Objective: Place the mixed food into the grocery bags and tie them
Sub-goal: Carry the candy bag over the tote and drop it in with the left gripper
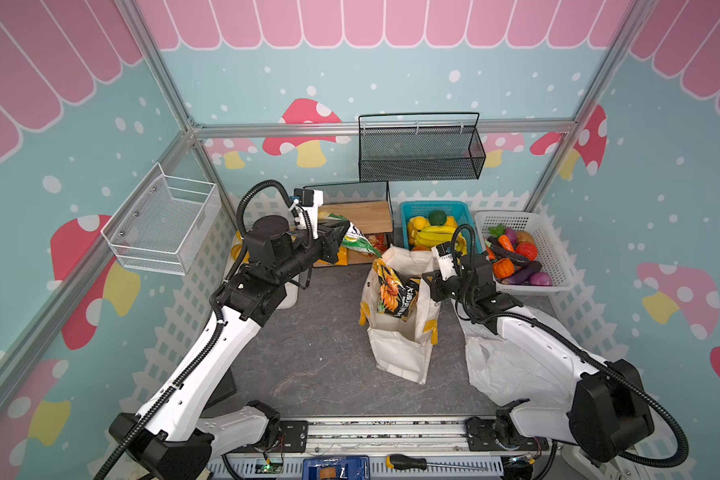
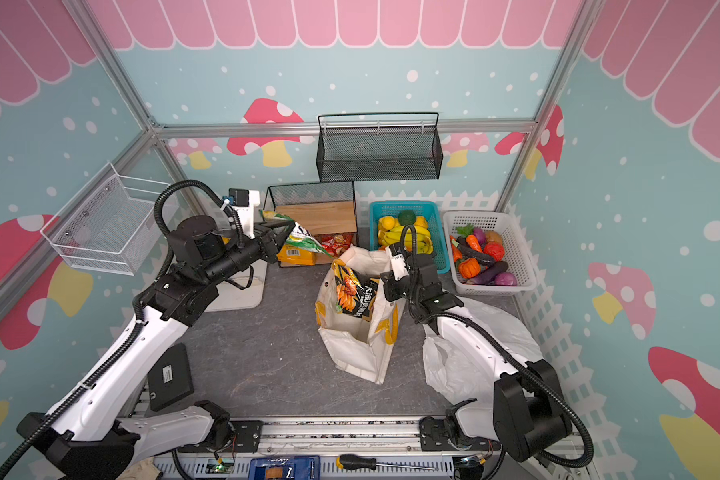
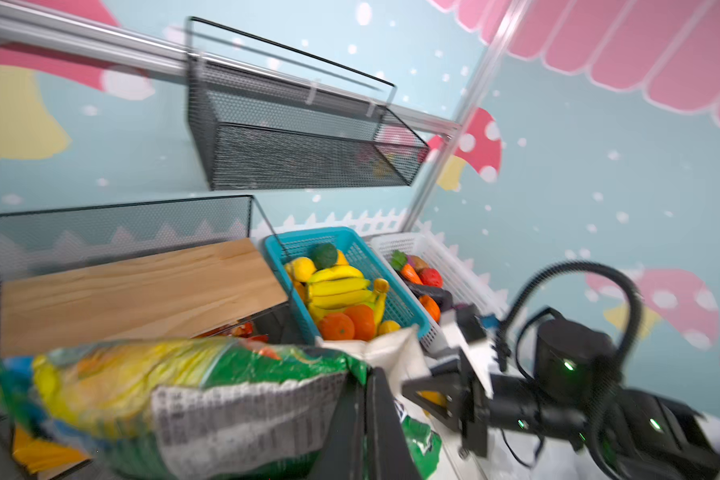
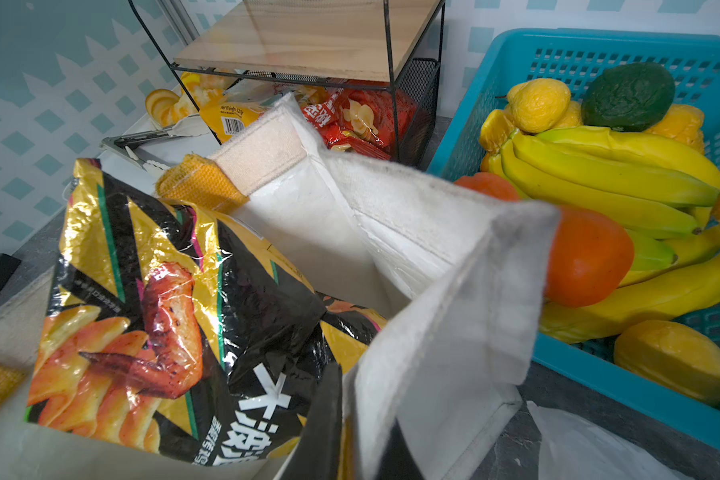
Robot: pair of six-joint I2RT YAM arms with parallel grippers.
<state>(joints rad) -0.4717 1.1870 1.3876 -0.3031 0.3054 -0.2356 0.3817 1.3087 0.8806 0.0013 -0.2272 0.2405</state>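
– Up at the middle left of both top views, your left pincer [image 1: 343, 235] is clamped on the green-white packet [image 1: 361, 242]. It holds the packet clear of the surface [image 1: 308, 340], just in front of the wire rack with the wooden top [image 1: 362, 214].

– And the bag?

– At centre frame, your right pincer [image 1: 427, 279] is closed on the rim of the canvas tote [image 1: 395, 357] and holds its mouth apart. The right wrist view shows the canvas wall pinched between the dark fingers. The gold-black packet [image 1: 395, 293] stands inside against the left side of the mouth, near upright, with its top sticking out.

– Which step am I on?

– I judge it to be loading the second packet. The white plastic bag [image 1: 508, 365] lies slack under your right arm at lower right, and neither bag is tied.

– How does the packet sit in the grip?

– In the top views its long axis slants from upper left to lower right. The green end points toward the tote's mouth and the yellow end lies back over the pincer.

– What does the next move call for?

– Carry it toward lower right until it is above the free gap between the gold-black packet and the rim you hold. Tip the green end down so the long axis goes near upright, then release. Do not let go with your right pincer before that, or the mouth may fold shut.
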